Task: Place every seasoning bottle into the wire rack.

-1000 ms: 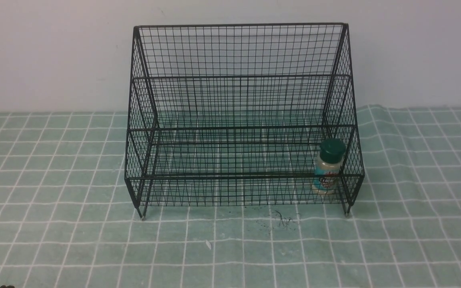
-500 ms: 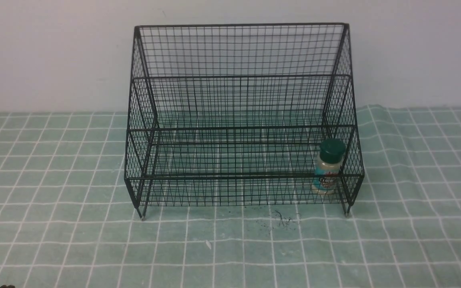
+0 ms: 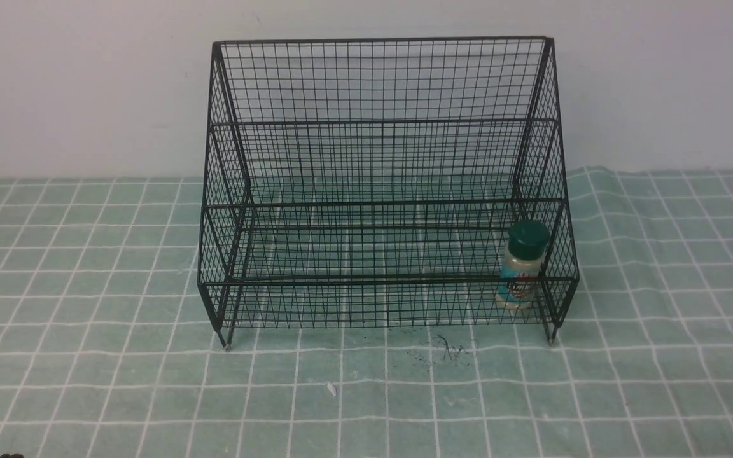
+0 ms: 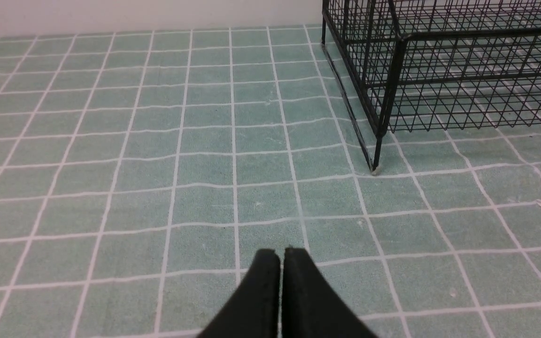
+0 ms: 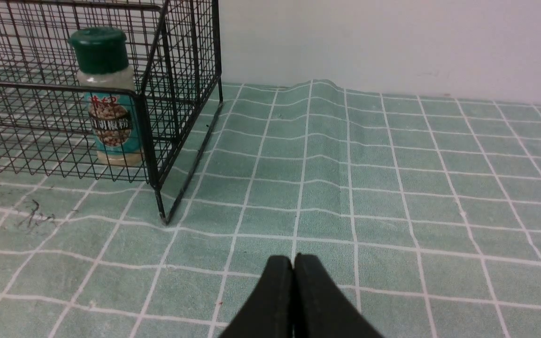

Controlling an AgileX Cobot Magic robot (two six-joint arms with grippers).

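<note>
The black wire rack [image 3: 379,83] stands at the back middle of the table, against the wall. The seasoning bottle [image 3: 521,264], clear with beige powder, a dark green cap and a teal label, stands upright in the rack's lowest tier at its right end. In the right wrist view the bottle [image 5: 108,94] shows behind the rack's corner wires [image 5: 146,136]. My right gripper [image 5: 293,259] is shut and empty over the cloth, well short of the rack. My left gripper [image 4: 282,253] is shut and empty too, well short of the rack's left front leg [image 4: 376,157]. Neither gripper shows in the front view.
A green cloth with white grid lines [image 3: 86,318] covers the table and is wrinkled to the right of the rack [image 5: 327,141]. Dark specks [image 3: 446,350] lie on the cloth before the rack. A pale wall [image 3: 86,83] runs behind.
</note>
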